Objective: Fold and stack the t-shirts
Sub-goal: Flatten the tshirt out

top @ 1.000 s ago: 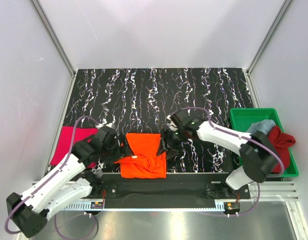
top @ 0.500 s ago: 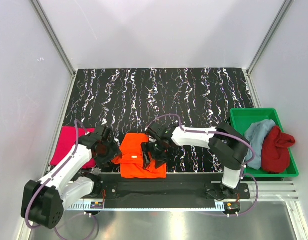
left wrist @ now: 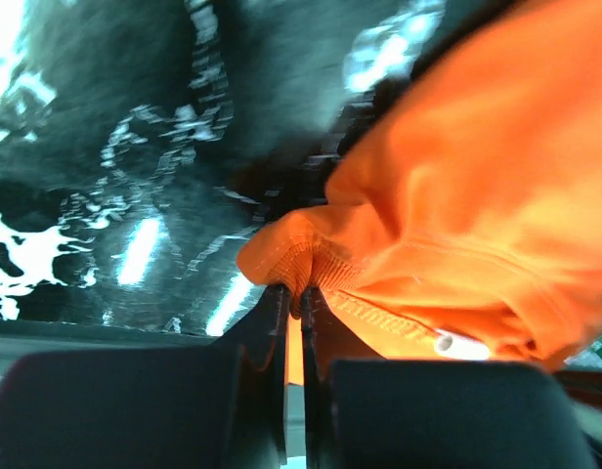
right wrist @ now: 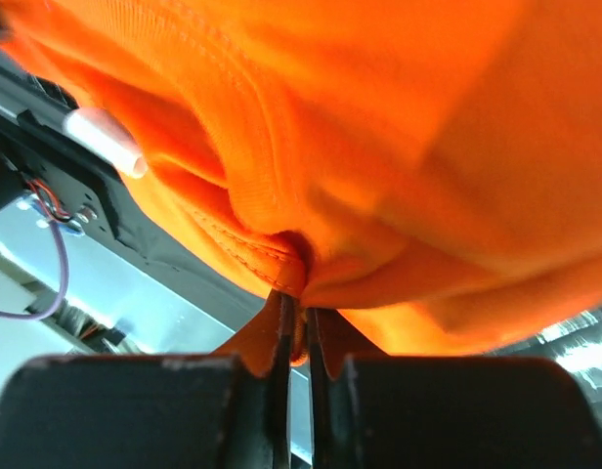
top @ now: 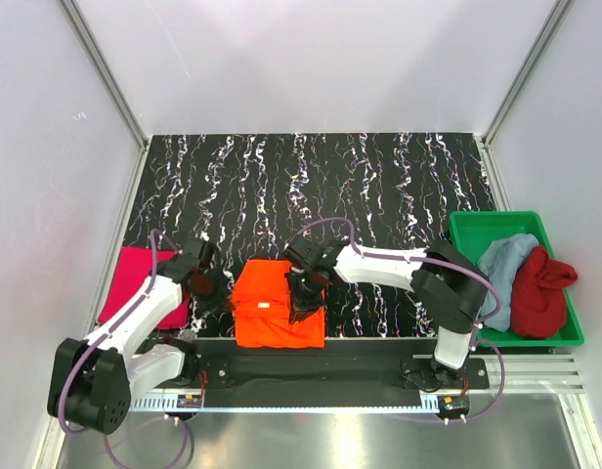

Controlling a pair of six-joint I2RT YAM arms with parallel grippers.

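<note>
An orange t-shirt [top: 277, 315] lies folded into a rough rectangle at the table's near edge. My left gripper [top: 221, 292] is shut on the shirt's left hem [left wrist: 299, 262], the ribbed edge pinched between its fingers. At the shirt's right side my right gripper [top: 306, 298] is shut on a fold of the same orange cloth [right wrist: 299, 264]. A magenta-pink t-shirt [top: 135, 283] lies flat at the far left, partly under my left arm. A light blue t-shirt [top: 504, 264] and a dark red t-shirt [top: 537, 293] are bunched in the green tray [top: 472, 230].
The green tray stands at the table's right edge. White walls with metal posts [top: 106, 73] enclose the black marbled tabletop [top: 321, 186]. The black base rail [top: 311, 369] runs along the near edge just below the orange shirt.
Both grippers closed on the orange shirt's edges. The left gripper moved down and left to the shirt's left hem. The right arm swung left and down to its right side; the shirt now looks more squared.
</note>
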